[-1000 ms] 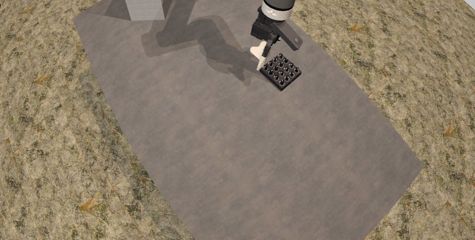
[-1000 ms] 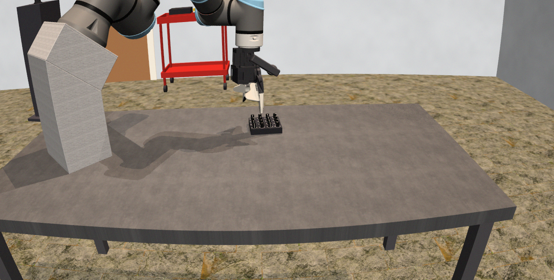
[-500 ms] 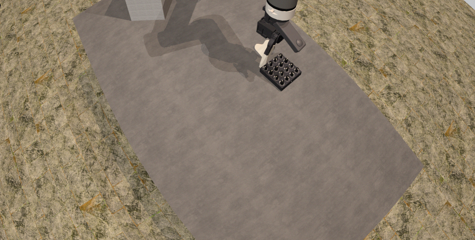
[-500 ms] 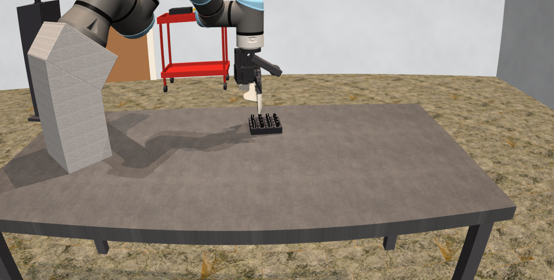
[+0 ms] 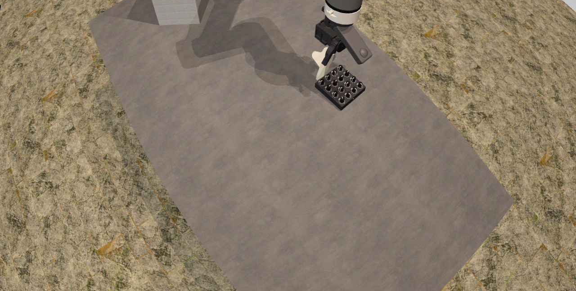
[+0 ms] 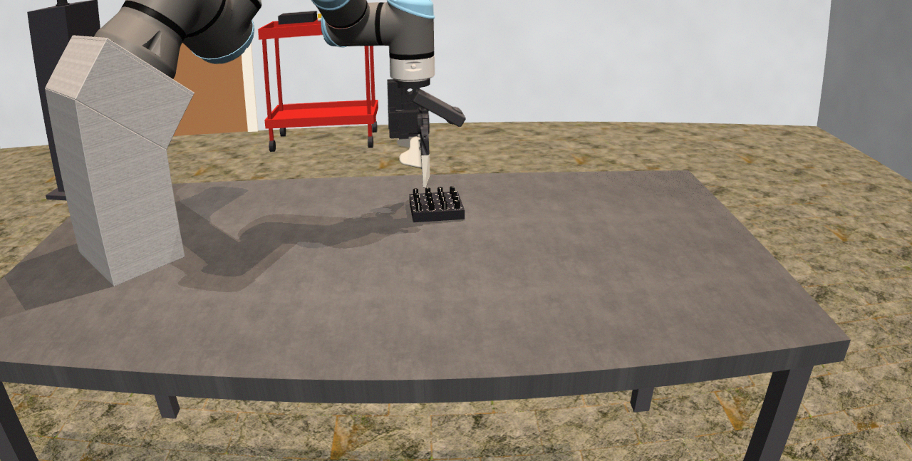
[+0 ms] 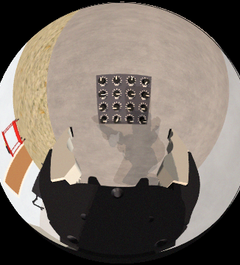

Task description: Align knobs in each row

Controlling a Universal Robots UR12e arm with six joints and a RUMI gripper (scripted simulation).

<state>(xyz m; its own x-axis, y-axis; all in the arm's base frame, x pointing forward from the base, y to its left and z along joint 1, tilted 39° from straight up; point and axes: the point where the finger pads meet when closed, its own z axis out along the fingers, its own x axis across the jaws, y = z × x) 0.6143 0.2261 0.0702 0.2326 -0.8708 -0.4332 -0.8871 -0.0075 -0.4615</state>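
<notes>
Above a grey rectangular table [image 5: 306, 176] [image 6: 484, 305] [image 7: 190, 73], a black two-jaw gripper with pale fingers [image 5: 322, 72] [image 6: 422, 179] hangs near a black square knob box [image 5: 340, 106] [image 6: 437, 214] [image 7: 124, 100].
The fingers stand fully open, gripping nothing; the box rests on the tabletop, right of the pale grey angular pedestal [image 5: 177, 7] [image 6: 127, 203].

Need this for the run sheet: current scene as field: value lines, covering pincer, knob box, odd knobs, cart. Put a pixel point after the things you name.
pincer: open [image 5: 324, 72] [image 6: 422, 177] [image 7: 121, 130], holding nothing, just above table height
knob box: black [image 5: 340, 106] [image 6: 438, 215] [image 7: 124, 100], on the table [image 5: 281, 168] [image 6: 446, 305] [image 7: 98, 48]
knobs: sixteen, four by four
odd knobs: row labels unreadable; cannot confirm
cart: red [image 6: 318, 115] [image 7: 12, 138], beyond table
</notes>
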